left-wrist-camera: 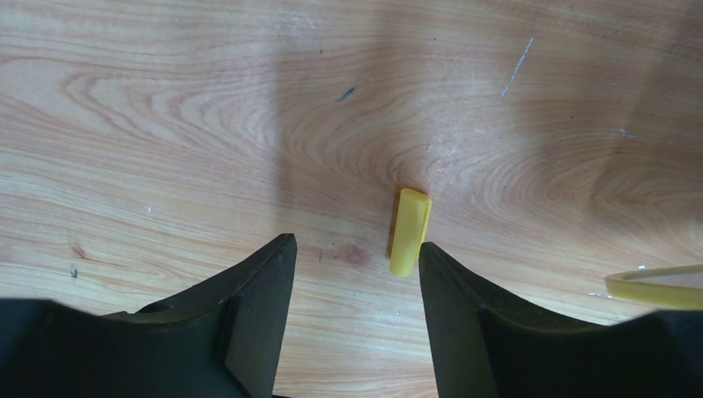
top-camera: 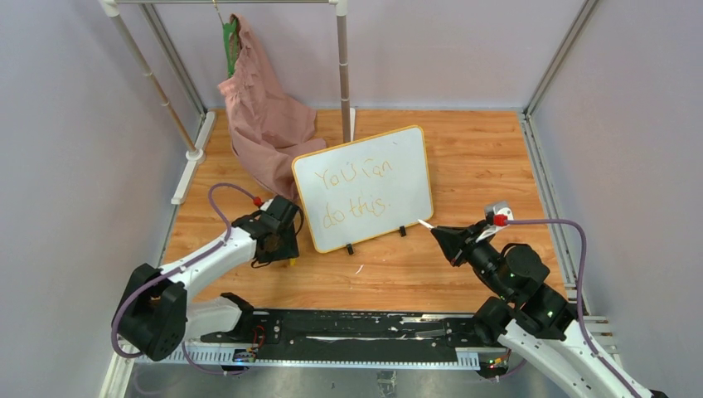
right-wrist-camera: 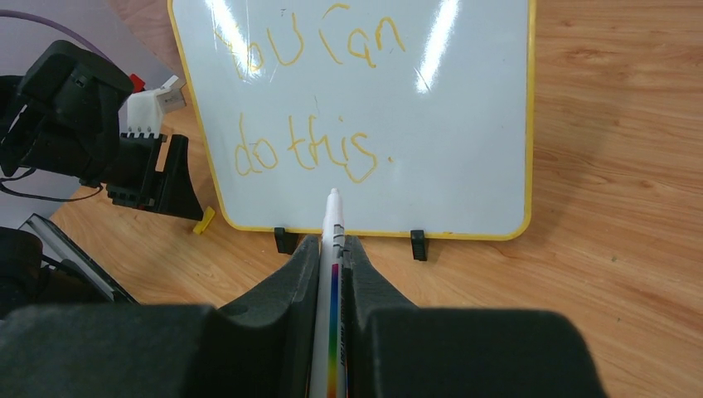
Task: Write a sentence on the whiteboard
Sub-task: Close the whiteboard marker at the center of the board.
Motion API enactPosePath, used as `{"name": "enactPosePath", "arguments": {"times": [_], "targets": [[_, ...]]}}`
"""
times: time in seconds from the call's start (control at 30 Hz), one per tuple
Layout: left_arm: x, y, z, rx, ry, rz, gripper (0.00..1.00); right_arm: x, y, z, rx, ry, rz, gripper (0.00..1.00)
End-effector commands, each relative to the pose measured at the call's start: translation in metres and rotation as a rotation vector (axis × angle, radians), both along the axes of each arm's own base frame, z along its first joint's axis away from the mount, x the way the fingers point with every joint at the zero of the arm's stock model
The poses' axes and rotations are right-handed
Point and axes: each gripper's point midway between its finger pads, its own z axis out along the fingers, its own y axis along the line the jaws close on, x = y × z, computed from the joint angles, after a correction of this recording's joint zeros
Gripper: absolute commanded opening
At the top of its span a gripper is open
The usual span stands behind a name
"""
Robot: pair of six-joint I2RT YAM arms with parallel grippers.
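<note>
Whiteboard standing at the middle of the wooden tabletop, bearing the sentence "You can do this." in two orange-yellow lines; right gripper clamped on a marker aimed at the board's lower edge; left gripper, jaws apart, above a yellow cap.

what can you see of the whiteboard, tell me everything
The whiteboard is a small, glossy white rectangle with a thin yellow-orange frame and rounded corners. It is propped up, tilted back a little, on two small black feet that rest on the wooden table. Orange-yellow handwriting in two lines reads "You can do this." Streaks of light glare off its upper surface.
</note>
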Motion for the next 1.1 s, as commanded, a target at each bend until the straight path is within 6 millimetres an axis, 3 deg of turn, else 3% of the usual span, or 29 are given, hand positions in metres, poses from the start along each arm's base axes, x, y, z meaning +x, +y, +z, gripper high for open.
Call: {"name": "enactPosePath", "arguments": {"times": [0.0, 0.33, 0.63, 1.07], "targets": [[0.008, 0.001, 0.006, 0.045, -0.020, -0.024, 0.60, 0.001, -0.007, 0.004, 0.011, -0.009, -0.029, 0.00], [0.014, -0.017, -0.004, -0.039, -0.051, -0.072, 0.57, 0.002, -0.006, 0.002, 0.010, -0.006, -0.028, 0.00], [0.019, -0.009, -0.012, 0.028, -0.048, -0.081, 0.58, 0.002, -0.006, 0.001, 0.006, -0.005, -0.029, 0.00], [0.014, -0.008, -0.030, 0.040, -0.028, -0.104, 0.42, 0.003, -0.005, 0.000, 0.002, -0.007, -0.029, 0.00]]}}
